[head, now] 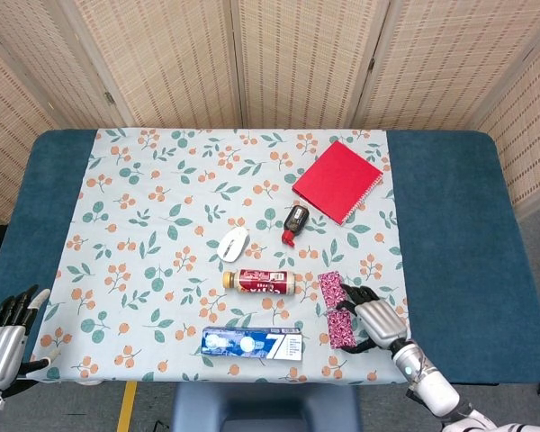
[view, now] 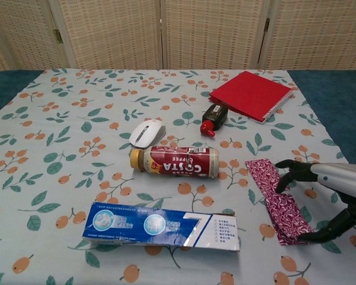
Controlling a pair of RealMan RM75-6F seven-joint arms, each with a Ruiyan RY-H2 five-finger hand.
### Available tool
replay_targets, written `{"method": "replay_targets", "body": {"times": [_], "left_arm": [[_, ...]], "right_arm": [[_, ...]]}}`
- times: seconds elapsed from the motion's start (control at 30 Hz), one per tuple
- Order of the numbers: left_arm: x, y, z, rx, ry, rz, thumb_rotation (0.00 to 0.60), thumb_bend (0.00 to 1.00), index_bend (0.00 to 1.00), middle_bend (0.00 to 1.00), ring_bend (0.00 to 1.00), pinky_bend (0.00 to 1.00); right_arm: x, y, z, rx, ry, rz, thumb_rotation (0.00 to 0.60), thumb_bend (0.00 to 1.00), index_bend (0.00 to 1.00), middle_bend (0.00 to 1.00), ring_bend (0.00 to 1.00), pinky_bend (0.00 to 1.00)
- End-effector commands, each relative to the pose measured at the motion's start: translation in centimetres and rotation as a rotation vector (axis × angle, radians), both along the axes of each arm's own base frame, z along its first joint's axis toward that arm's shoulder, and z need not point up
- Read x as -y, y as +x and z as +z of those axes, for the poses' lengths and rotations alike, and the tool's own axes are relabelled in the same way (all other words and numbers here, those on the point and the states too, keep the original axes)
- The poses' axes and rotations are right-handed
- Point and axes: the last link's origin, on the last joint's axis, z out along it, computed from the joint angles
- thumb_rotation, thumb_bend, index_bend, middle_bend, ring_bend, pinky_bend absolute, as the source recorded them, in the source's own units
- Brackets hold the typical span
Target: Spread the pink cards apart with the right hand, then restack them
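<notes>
Pink cards [view: 279, 199] are seen in a long overlapping strip on the floral cloth [view: 77, 148] (beside the toothpaste box [view: 163, 225]). Right hand [view: 335, 193] is arched over them, fingers [view: 288, 172] apparently touching; nothing is gripped.

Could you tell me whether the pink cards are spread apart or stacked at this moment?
Spread: the pink cards lie fanned in an overlapping strip along the tablecloth, with the right hand arched over their right edge.

Right hand [view: 320, 199]: silver-grey shell on the back, black fingers; white cylindrical wrist behind it. Left hand [head: 2, 337]: same silver back, dark fingers, pale thumb.
</notes>
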Motion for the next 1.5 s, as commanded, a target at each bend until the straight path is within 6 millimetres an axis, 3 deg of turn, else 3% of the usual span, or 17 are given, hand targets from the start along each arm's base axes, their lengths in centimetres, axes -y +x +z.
{"method": "replay_targets", "body": {"times": [0.03,0.57,0.8,1.03,1.5], "left_arm": [[0.0,0.0,0.0,0.001,0.0,0.001,0.6,0.24,0.08,0.0,0.03,0.0],[0.0,-0.3,0.0,0.004,-0.002,0.001,0.6,0.24,0.08,0.0,0.03,0.0],[-0.2,-0.1,0.1,0.004,0.0,-0.004,0.6,0.24,0.08,0.0,0.03,0.0],[0.0,0.0,0.0,0.0,-0.005,0.003,0.6,0.24,0.08,0.0,0.03,0.0],[0.2,0.0,0.1,-0.008,-0.004,0.025,0.6,0.24,0.08,0.0,0.03,0.0]], "right_arm": [[-0.1,0.0,-0.1,0.004,0.0,-0.002,0.448,0.21,0.24,0.01,0.0,0.0],[-0.2,0.1,0.1,0.015,-0.02,-0.009,0.449,0.21,0.21,0.01,0.0,0.0],[3.1,0.4,2.2,0.007,-0.115,0.008,0.445,0.21,0.21,0.01,0.0,0.0],[6.4,0.8,1.6,-0.06,-0.108,0.024,0.446,0.2,0.21,0.01,0.0,0.0],[8.1,0.9,-0.2,-0.112,-0.06,0.041,0.445,0.21,0.21,0.01,0.0,0.0]]}}
